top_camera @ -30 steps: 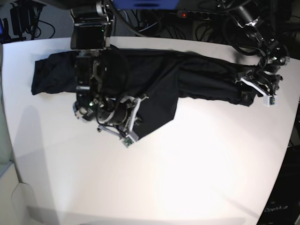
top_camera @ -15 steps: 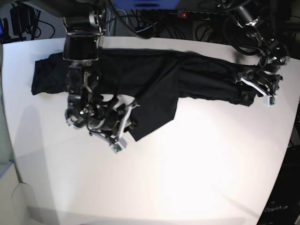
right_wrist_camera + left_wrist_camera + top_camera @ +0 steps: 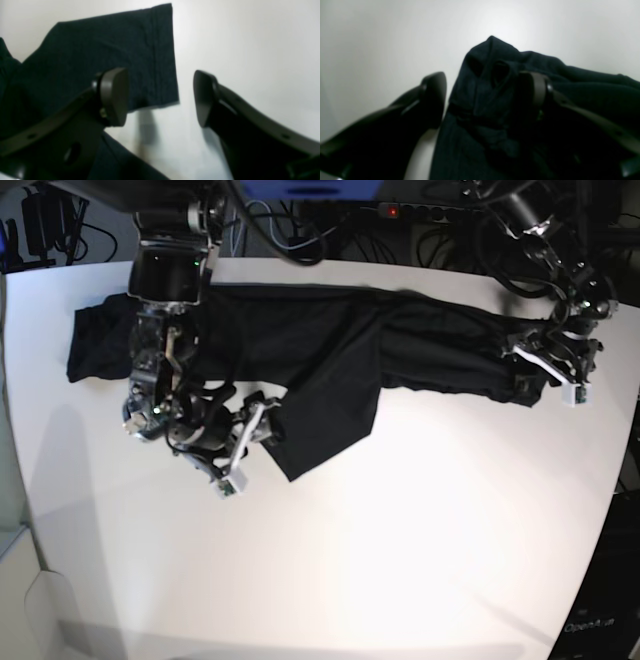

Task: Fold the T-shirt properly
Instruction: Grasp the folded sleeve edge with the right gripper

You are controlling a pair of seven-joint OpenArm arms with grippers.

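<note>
Now my right gripper is wide open and holds nothing, beside a flat corner of the T-shirt. My left gripper gapes around the sleeve end at right. It stretches across the white table.

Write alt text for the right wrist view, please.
The right gripper stands open over a white table, nothing between its two dark fingers. A flat hemmed corner of the black shirt lies behind the left finger, apart from the other.
</note>
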